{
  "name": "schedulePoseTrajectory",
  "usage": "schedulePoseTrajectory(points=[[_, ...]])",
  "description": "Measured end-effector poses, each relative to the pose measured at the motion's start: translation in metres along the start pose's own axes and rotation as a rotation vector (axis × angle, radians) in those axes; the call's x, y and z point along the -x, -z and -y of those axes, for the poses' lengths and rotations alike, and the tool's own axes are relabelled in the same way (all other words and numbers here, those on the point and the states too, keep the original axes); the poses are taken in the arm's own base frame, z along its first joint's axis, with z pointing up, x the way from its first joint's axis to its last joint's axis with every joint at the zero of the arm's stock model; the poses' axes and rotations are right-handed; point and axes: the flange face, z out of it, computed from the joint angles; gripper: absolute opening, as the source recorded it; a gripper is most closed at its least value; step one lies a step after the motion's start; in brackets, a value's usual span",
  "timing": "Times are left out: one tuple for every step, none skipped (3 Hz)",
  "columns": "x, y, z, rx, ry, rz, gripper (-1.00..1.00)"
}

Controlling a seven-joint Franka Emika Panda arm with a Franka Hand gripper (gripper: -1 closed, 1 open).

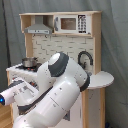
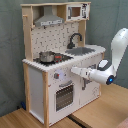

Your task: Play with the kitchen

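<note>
1. Stands against the grey backdrop in both exterior views: the kitchen [image 2: 55, 75], tall, white and light wood, front turned so that knobs and doors face an arm coming from the second exterior view's right.
2. Sits at the left of the counter in the second exterior view: a steel pot [image 2: 46, 56] on the hob, directly under the range hood [image 2: 49, 20], as in real cooking.
3. Below, in the white front panel: the oven door [image 2: 65, 96], shut.
4. Further right along the counter: the black faucet [image 2: 74, 39] arching over the grey sink [image 2: 82, 50]; above, a small microwave [image 2: 74, 11] in the top shelf.
5. Reaches in horizontally from the right: the gripper [image 2: 75, 70], level with the front panel just above the oven door, probably aiming at a knob there. Open or closed: cannot tell.
6. Fills the foreground of the first exterior view: the arm [image 1: 57, 92], hiding the kitchen's lower front.
</note>
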Motion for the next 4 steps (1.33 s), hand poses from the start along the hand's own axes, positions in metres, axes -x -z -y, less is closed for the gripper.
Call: schedulePoseTrajectory(points=[[-0.0002,0.0001,-0.0006,-0.003,-0.137,-0.001,-1.00],[-0.0003,0.0000,-0.0010,-0.003,-0.244,-0.002,-1.00],[-0.0003,0.0001,-0.0014,-0.003,-0.347,-0.002,-1.00],[-0.0004,0.0001,-0.0018,-0.003,-0.472,-0.002,-1.00]])
